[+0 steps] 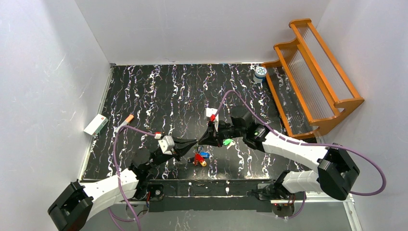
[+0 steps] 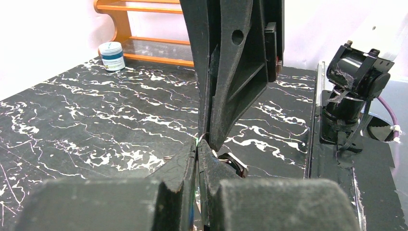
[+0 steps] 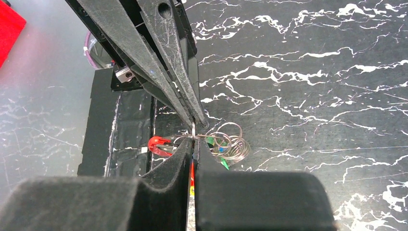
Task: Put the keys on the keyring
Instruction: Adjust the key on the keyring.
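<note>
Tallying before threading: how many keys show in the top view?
4, by head colour. The red key, blue key and yellow key are clustered front-centre. The green key is just right of them, under the right arm. Others may be hidden.

Shows right tool [image 3: 193,147] with fingers almost together, nipping the keyring [image 3: 232,145] wire at the tips. Meets there, tip to tip, the closed left tool [image 3: 196,120]. Just left of tips, red key [image 3: 159,143]; just right, green key [image 3: 210,140] and ring coils over marbled bench [image 3: 312,96].
</note>
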